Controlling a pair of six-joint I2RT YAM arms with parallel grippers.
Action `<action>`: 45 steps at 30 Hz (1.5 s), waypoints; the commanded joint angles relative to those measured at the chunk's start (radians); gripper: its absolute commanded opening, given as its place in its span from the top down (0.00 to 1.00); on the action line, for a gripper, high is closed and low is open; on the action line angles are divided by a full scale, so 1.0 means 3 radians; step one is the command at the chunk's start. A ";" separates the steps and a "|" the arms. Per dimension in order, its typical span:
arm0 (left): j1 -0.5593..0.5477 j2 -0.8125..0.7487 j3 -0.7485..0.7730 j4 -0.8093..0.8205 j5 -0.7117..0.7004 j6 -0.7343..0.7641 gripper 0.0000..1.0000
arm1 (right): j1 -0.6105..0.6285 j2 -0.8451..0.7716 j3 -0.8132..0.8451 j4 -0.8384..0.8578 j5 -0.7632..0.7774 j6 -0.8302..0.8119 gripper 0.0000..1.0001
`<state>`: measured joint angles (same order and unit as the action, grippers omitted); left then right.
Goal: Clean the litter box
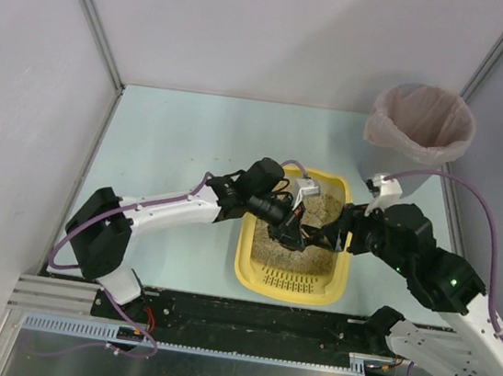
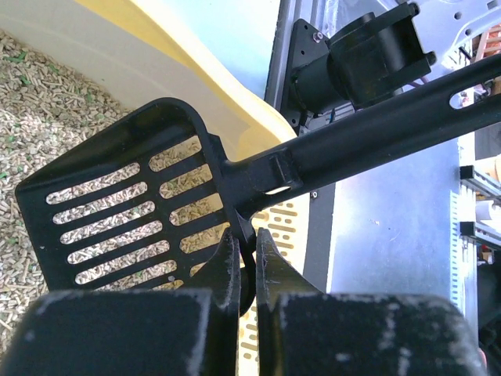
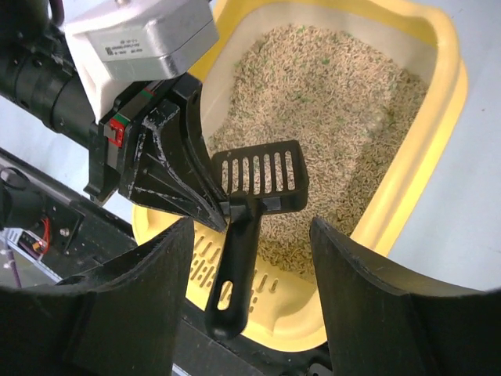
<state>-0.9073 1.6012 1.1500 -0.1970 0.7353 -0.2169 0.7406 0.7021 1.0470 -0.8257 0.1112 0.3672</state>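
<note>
The yellow litter box holds beige litter, with its slotted rim at the near end. My left gripper is shut on the neck of the black slotted scoop, on a thin rib where head meets handle. The scoop head hangs just above the litter and looks empty. In the right wrist view the scoop points its handle down between the fingers of my right gripper. That gripper is open and does not touch the handle. The left gripper shows there too, over the box.
A grey round bin with a pinkish liner stands at the back right of the table. The black base rail runs just below the box's near end. Both arms crowd over the box.
</note>
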 commanded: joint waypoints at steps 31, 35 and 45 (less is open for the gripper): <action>0.0003 -0.0009 0.0211 -0.0100 0.0049 -0.0014 1.00 | 0.0947 0.0267 -0.0171 -0.0106 0.0856 0.0479 0.95; 0.0003 -0.0025 0.0232 -0.0126 0.0060 0.0038 0.82 | 0.0947 0.0237 -0.0177 -0.0126 0.0948 0.0489 1.00; 0.0003 -0.0413 0.0232 -0.0161 -0.0104 0.0426 0.14 | 0.0947 0.0088 -0.0182 -0.0331 0.1449 0.0729 1.00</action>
<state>-0.9070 1.5814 1.1797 -0.2489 0.7166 -0.1673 1.0241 0.7483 0.9878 -0.9092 0.4221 0.5461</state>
